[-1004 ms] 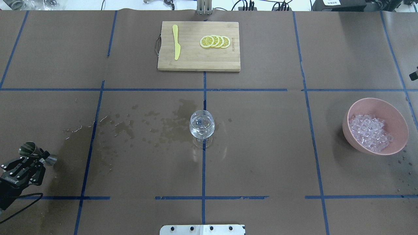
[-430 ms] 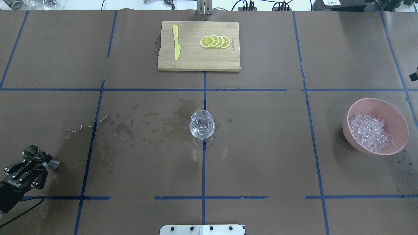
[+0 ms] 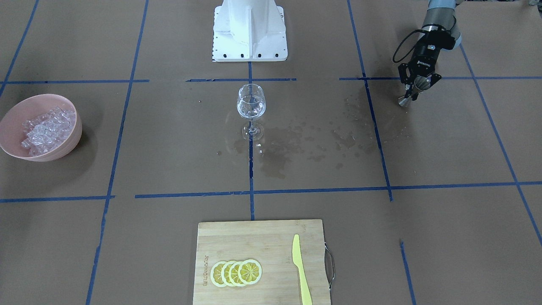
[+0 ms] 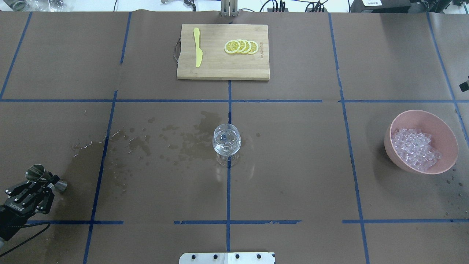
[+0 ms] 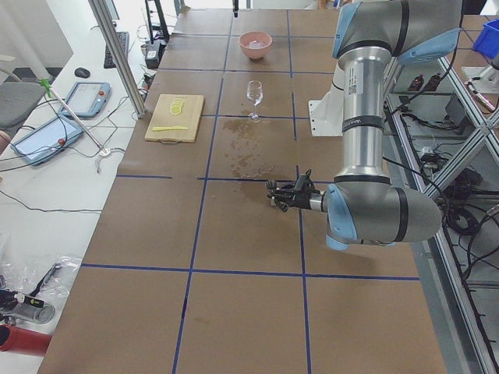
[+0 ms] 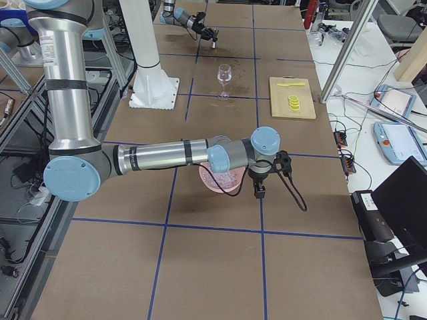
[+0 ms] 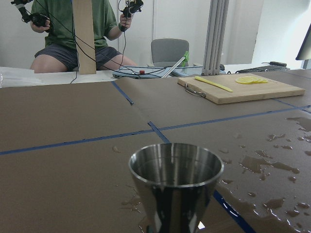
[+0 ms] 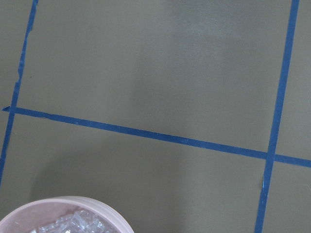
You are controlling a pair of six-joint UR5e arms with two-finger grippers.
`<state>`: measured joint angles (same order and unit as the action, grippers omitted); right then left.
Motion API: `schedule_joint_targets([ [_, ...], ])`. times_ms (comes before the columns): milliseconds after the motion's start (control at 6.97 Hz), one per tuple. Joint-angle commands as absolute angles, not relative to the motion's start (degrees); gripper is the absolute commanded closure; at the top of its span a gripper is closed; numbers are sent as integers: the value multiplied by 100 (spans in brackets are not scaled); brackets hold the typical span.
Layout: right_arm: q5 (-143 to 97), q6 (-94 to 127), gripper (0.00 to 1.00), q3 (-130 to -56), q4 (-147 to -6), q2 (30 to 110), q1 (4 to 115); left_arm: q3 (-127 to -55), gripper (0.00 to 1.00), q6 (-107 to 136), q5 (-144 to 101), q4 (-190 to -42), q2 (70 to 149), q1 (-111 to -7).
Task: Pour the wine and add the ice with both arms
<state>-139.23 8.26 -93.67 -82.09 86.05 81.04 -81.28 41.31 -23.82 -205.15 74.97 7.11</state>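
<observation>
Left gripper (image 4: 47,182) low at table's 8 o'clock, forearm near level, clamped on jigger (image 4: 36,171). Right gripper (image 6: 257,192) hangs beside bowl (image 4: 452,135) at 3 o'clock; its jaws are open.

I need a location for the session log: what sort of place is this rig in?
Probably a robotics lab: blue tape grid on a paper-covered table, cables along its edge, and a seated person holding controllers.

Polished metal jigger (image 7: 176,179), glassy ice (image 4: 416,148), matt paper table cover (image 4: 293,165)
</observation>
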Motion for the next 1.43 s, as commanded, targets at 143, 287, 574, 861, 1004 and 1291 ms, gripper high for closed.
schedule_joint_targets([
  [143,-13922,826,0,-9360,-8209,8605,8104,-8121,58,4113,-2382,-20382,7497,747],
  [287,-13922,826,0,-9360,-8209,8604,8104,-8121,57,4113,-2382,-20382,7497,747],
  [574,-13922,826,0,-9360,-8209,8604,8104,-8121,26,4113,-2399,-20391,7497,756],
  [861,-13922,826,0,-9369,-8209,8604,8104,-8156,0,4087,-2521,-20408,7480,791],
  [1004,-13922,826,0,-9369,-8209,8604,8104,-8174,0,4035,-2662,-20382,7427,782],
  [1291,-13931,826,0,-9378,-8209,8613,8112,-8244,0,3877,-3363,-20373,7104,773],
])
